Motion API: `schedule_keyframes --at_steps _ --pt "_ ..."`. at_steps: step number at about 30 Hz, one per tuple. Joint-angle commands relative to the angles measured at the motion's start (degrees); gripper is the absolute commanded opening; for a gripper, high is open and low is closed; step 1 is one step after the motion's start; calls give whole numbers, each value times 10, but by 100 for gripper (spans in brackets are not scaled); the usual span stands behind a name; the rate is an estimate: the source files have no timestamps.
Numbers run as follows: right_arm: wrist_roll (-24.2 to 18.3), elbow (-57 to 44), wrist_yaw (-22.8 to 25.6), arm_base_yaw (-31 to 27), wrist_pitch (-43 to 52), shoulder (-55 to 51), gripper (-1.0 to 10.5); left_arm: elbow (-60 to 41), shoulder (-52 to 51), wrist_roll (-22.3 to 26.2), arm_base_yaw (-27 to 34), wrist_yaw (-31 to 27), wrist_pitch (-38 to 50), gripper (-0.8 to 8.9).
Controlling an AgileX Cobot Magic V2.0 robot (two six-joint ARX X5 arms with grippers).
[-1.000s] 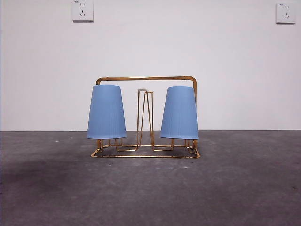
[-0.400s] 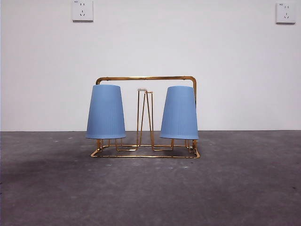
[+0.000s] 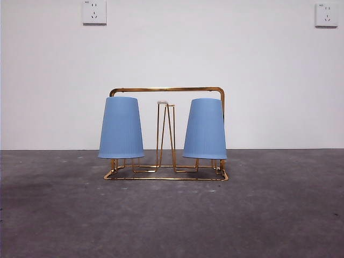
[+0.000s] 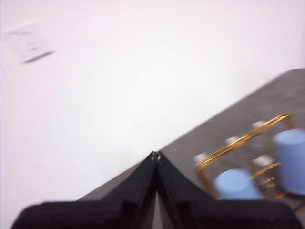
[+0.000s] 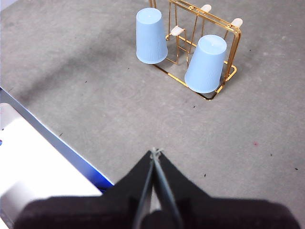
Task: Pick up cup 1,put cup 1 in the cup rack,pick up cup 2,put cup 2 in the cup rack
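Observation:
Two blue cups hang upside down on the prongs of the gold wire cup rack [image 3: 166, 90]: one cup [image 3: 121, 128] on its left side, the other cup [image 3: 205, 129] on its right. The right wrist view looks down on the rack [image 5: 232, 47] with both cups [image 5: 150, 36] [image 5: 206, 63] on it, well away from my right gripper [image 5: 155, 152], which is shut on nothing. In the blurred left wrist view my left gripper [image 4: 155, 155] is shut and empty, raised off to the side of the rack [image 4: 238, 143] and its cups [image 4: 236, 185] [image 4: 290, 160]. No arm shows in the front view.
The rack stands on a grey table [image 3: 172, 215] before a white wall with two sockets [image 3: 94, 12] [image 3: 326, 14]. A white and blue edge [image 5: 43, 152] borders the table in the right wrist view.
The left cup has settled very slightly on its prong. A faint shadow on the table's left has faded. My left gripper has risen and turned. Nothing else has moved.

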Motion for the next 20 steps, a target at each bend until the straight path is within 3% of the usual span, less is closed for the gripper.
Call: schedule_keyframes --at_steps 1,8,20 --pt "5 -3 0 0 -12 0 1 -74 -50 11 27 -17 22 -3" --pt "5 -3 0 0 -12 0 1 -230 -166 -22 59 -18 31 -3" --pt "5 -3 0 0 -12 3 1 -418 -290 -158 96 -28 51 -3"
